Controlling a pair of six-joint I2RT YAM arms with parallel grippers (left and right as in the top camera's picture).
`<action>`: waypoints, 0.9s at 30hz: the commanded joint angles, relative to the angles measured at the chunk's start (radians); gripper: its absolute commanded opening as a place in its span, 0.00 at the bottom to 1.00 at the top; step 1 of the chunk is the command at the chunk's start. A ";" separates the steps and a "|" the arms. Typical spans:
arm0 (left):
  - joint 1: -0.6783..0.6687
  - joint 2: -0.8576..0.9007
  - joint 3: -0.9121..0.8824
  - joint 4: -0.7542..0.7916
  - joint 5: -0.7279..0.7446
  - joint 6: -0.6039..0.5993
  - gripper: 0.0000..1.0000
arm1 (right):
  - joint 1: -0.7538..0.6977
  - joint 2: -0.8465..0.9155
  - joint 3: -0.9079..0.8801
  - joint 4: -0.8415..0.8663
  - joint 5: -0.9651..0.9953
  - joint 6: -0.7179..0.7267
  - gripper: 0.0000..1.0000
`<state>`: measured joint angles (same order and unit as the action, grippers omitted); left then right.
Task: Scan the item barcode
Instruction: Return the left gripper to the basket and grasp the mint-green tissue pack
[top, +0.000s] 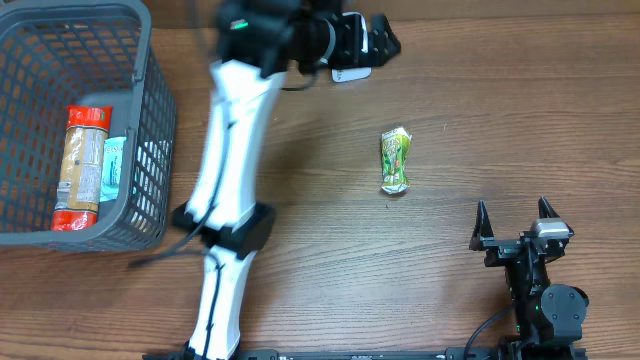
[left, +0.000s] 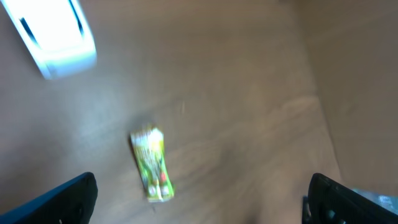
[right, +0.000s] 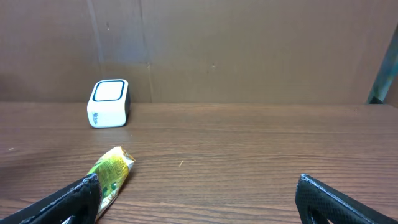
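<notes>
The item, a small green and yellow packet (top: 395, 162), lies flat on the wooden table, right of centre. It is blurred in the left wrist view (left: 152, 165) and low at the left in the right wrist view (right: 112, 171). A white box-shaped scanner (right: 109, 102) stands at the back of the table. From overhead the scanner (top: 350, 72) is mostly hidden under my left gripper (top: 372, 38). That gripper (left: 199, 208) hangs open above the table with nothing between its fingers. My right gripper (top: 517, 228) rests open near the front right, and the packet lies ahead of it and to its left.
A grey wire basket (top: 150, 70) fills the left end of the table. It holds a red-capped container (top: 80, 155) and a pale blue packet (top: 115, 165). My white left arm (top: 230, 170) runs from the front edge up to the back centre.
</notes>
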<state>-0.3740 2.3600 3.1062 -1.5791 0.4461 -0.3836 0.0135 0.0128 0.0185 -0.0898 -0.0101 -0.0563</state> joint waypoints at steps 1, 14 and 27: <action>0.093 -0.174 0.035 -0.019 -0.139 0.150 1.00 | -0.003 -0.010 -0.010 0.006 0.009 -0.005 1.00; 0.698 -0.403 0.021 -0.110 -0.421 0.107 0.73 | -0.003 -0.010 -0.010 0.006 0.008 -0.005 1.00; 0.813 -0.404 -0.472 -0.109 -0.618 0.205 0.80 | -0.003 -0.010 -0.010 0.006 0.009 -0.004 1.00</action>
<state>0.4347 1.9545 2.7392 -1.6833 -0.0578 -0.1997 0.0135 0.0128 0.0185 -0.0898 -0.0105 -0.0559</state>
